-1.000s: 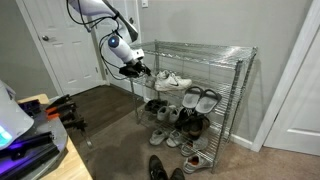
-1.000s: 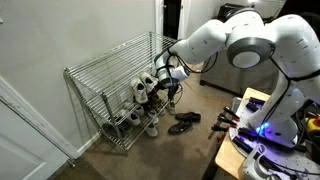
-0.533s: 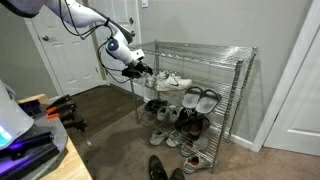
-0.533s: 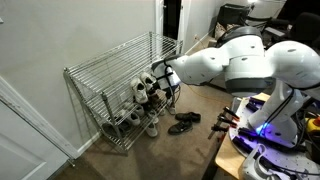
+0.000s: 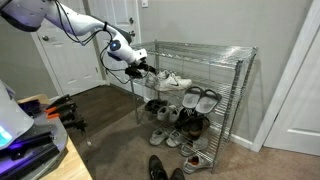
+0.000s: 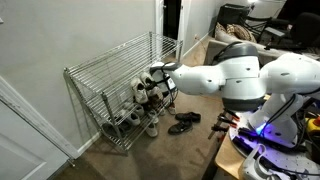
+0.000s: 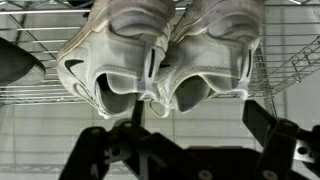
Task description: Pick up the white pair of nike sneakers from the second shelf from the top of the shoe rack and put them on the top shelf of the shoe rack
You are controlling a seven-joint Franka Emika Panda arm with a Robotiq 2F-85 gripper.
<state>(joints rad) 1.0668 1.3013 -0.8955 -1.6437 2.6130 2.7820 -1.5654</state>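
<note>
White pair of nike sneakers [image 7: 160, 60] sits side by side on the second shelf from the top [image 7: 40, 92] of the shoe rack [image 5: 232, 100], with the heels turned toward the jaws. The jaws stand wide apart and hold nothing. They are just short of the heels, and only the right shoe lies straight ahead, between the two fingers [image 7: 108, 150].

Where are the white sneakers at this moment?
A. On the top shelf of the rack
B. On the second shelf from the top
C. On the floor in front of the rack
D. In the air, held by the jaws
B: the sneakers rest side by side on the second shelf, one tier below the top, and the gripper stands before their heels with open jaws, holding nothing.
</note>
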